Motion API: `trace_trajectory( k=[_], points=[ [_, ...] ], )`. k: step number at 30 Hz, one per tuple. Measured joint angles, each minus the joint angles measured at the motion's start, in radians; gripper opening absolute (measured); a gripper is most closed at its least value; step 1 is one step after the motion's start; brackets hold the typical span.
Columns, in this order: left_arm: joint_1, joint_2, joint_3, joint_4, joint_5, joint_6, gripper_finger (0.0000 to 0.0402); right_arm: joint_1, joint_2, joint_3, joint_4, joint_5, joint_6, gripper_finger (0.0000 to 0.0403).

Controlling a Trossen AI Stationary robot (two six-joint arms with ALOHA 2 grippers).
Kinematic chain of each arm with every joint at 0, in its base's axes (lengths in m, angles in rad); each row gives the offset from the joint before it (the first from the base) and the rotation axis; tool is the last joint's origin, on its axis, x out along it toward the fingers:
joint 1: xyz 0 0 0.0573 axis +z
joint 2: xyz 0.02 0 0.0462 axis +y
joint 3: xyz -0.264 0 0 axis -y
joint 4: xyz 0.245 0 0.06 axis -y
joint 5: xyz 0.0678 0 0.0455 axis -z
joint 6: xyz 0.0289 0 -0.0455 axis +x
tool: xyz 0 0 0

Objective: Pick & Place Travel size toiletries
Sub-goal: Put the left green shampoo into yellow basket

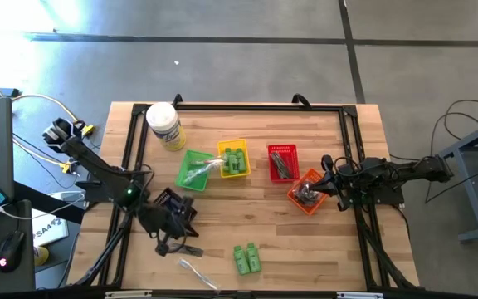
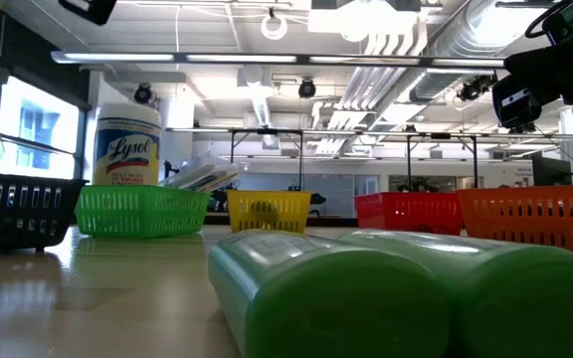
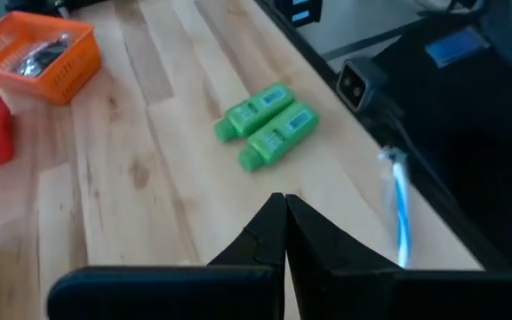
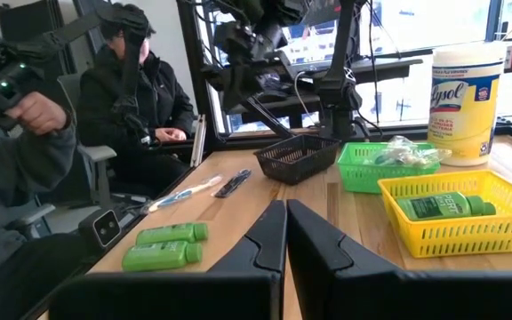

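Observation:
Two bright green bottles [image 1: 247, 257] lie side by side on the wood near the table's front edge, also in the left wrist view [image 3: 269, 124] and close up in the low view [image 2: 386, 298]. A clear-wrapped stick [image 3: 400, 204] lies at the front edge [image 1: 196, 271], with a slim black stick [image 4: 232, 182] beside it. My left gripper [image 3: 284, 209] is shut with nothing in it, above the table by the black basket [image 1: 179, 208], left of the bottles. My right gripper [image 4: 285, 213] waits shut beside the orange basket [image 1: 307, 191].
Green [image 1: 194, 169], yellow [image 1: 234, 159] and red [image 1: 282, 161] baskets stand in a row mid-table; the yellow one holds green bottles [image 4: 438, 206]. A large white jar [image 1: 164, 126] stands at the far left. Seated people [image 4: 140, 98] show beyond the table. Bare wood lies between the bottles and the baskets.

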Motion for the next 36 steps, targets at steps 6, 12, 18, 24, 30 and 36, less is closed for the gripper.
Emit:
trace_trajectory(
  k=[6,12,18,24,30,36],
  points=[
    [-0.009,0.008,0.021,-0.001,-0.002,-0.003,0.0000,0.000,0.000,0.000,0.000,-0.002,0.003,0.0004],
    [-0.008,0.018,0.021,0.010,-0.015,-0.007,0.0000,0.000,0.000,0.000,0.000,-0.002,0.022,0.0004],
    [-0.008,0.055,0.022,0.043,-0.018,-0.005,0.0000,0.000,0.000,0.000,0.000,-0.002,0.021,0.0004],
    [0.006,0.130,0.022,0.076,-0.069,0.013,0.0000,0.000,0.000,0.000,0.000,0.009,0.019,0.0004],
    [0.120,0.222,0.068,0.072,-0.007,-0.046,0.0001,0.000,0.000,0.000,-0.002,0.030,0.019,0.0004],
    [0.181,0.332,0.172,0.072,0.067,0.036,0.0029,0.000,0.000,0.000,-0.002,0.032,0.019,0.0004]
  ],
)
